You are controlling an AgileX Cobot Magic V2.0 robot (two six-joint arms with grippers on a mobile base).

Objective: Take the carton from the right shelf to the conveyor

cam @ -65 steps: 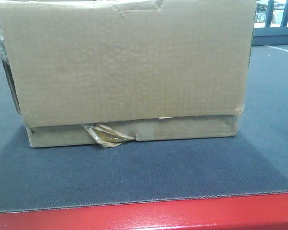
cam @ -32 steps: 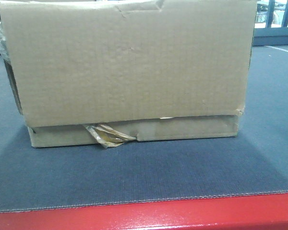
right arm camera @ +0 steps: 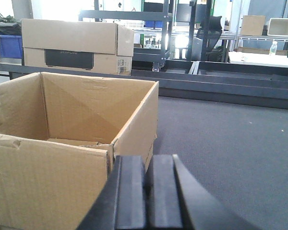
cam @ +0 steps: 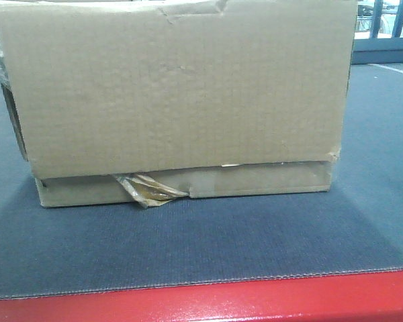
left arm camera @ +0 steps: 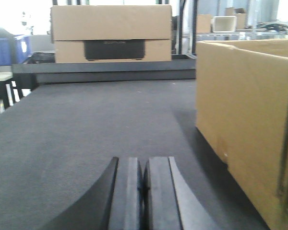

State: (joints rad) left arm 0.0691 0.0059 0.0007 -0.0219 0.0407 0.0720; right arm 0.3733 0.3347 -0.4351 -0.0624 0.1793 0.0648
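Sitting on the dark grey tabletop (cam: 201, 248), the carton (cam: 178, 100) fills most of the front view, its long cardboard side facing the camera, with a strip of torn, crumpled tape (cam: 148, 189) hanging at its lower edge left of centre and a red edge (cam: 208, 302) running along the near side of the surface. From the left wrist view the left claw (left arm camera: 143, 191) shows at the bottom with its two dark pads pressed together and nothing between them; the carton stands to the right of it, near but apart, one brown wall turned toward the camera. From the right wrist view the right claw (right arm camera: 145, 191) is likewise closed flat on itself and empty, and the carton lies to its left, top flaps open so the bare cardboard interior shows, its near corner just beside the claw; whether they touch cannot be told. Far behind, a second closed carton (right arm camera: 77, 45) with a dark panel on its side rests on a dark rail (right arm camera: 221, 86) running across the scene.
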